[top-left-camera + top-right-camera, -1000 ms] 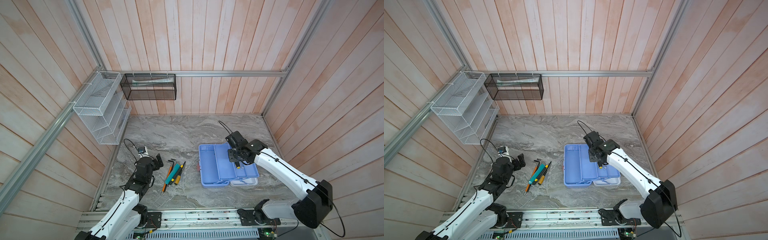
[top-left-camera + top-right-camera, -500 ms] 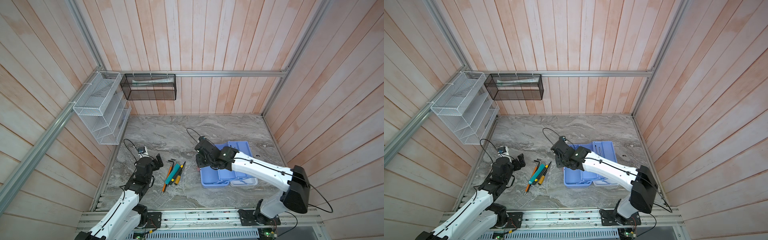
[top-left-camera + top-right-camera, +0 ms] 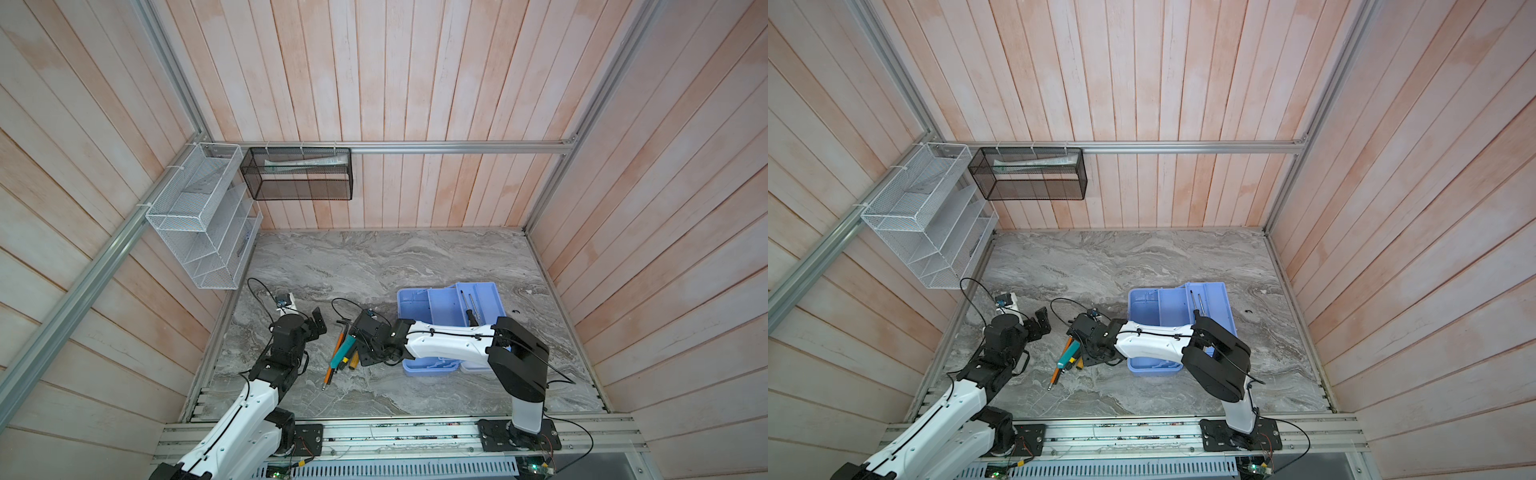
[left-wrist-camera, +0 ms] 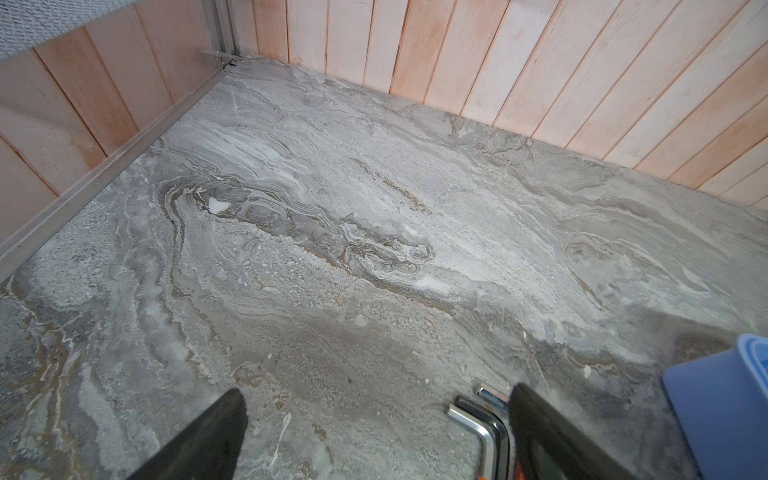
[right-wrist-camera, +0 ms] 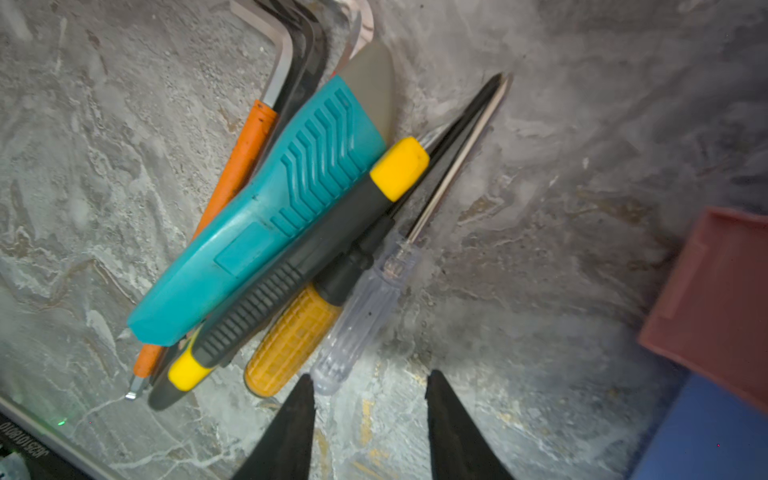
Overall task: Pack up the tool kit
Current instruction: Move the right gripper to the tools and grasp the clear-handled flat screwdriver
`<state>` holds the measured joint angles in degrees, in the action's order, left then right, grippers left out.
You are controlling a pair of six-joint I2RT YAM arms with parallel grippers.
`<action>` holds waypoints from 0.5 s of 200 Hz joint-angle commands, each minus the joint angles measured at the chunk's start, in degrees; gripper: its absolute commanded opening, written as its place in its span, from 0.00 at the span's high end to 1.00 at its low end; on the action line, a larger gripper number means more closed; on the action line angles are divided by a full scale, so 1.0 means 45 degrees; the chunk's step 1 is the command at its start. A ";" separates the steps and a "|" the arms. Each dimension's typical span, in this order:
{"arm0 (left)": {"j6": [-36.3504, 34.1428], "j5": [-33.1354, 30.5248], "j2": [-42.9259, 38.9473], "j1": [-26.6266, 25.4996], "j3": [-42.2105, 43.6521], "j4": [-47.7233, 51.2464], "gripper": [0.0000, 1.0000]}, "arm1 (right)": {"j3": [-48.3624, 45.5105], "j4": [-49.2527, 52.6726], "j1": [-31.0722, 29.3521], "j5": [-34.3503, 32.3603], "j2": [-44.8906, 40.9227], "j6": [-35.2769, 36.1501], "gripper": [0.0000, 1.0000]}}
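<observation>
The tool kit's light blue case [image 3: 411,300] [image 3: 1144,305] lies open at the right, its tray [image 3: 487,296] holding two thin screwdrivers [image 3: 468,304]. Left of it lies a pile of tools: a teal tool [image 3: 346,347] [image 5: 266,232], an orange stick [image 5: 245,158], hex keys [image 5: 291,45] [image 4: 478,424] and three screwdrivers. My right gripper [image 3: 365,353] [image 5: 370,378] hangs open over the pile's near end, empty, one fingertip [image 5: 305,395] beside the clear-handled screwdriver [image 5: 365,311]. My left gripper [image 3: 316,323] [image 4: 376,395] stands wide open and empty just left of the pile.
A white wire basket [image 3: 199,220] and a black mesh basket [image 3: 301,174] hang on the walls at the back left. Wooden walls enclose the marble table [image 3: 374,257]. In the right wrist view a reddish panel [image 5: 715,299] shows beside the pile.
My right arm has swung left from the case's tray to the tool pile, and its jaws have widened. The left arm has not moved.
</observation>
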<state>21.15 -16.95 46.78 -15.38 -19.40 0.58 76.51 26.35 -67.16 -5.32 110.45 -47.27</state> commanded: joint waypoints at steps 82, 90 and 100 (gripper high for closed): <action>-0.0128 0.0046 -0.0101 0.0058 -0.0282 -0.0115 0.00 | 0.1428 0.0660 -0.0067 -0.0282 0.1480 -0.0194 0.57; -0.0123 0.0038 -0.0096 0.0058 -0.0279 -0.0121 0.00 | 0.1324 0.0683 -0.0057 -0.0320 0.1421 -0.0214 0.58; -0.0116 0.0041 -0.0139 0.0060 -0.0272 -0.0109 0.00 | 0.1162 0.0688 -0.0057 -0.0413 0.1322 -0.0281 0.60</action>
<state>21.15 -16.95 46.65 -15.38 -19.40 0.58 81.71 26.59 -67.20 -5.30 116.27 -48.01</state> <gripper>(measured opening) 0.998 0.417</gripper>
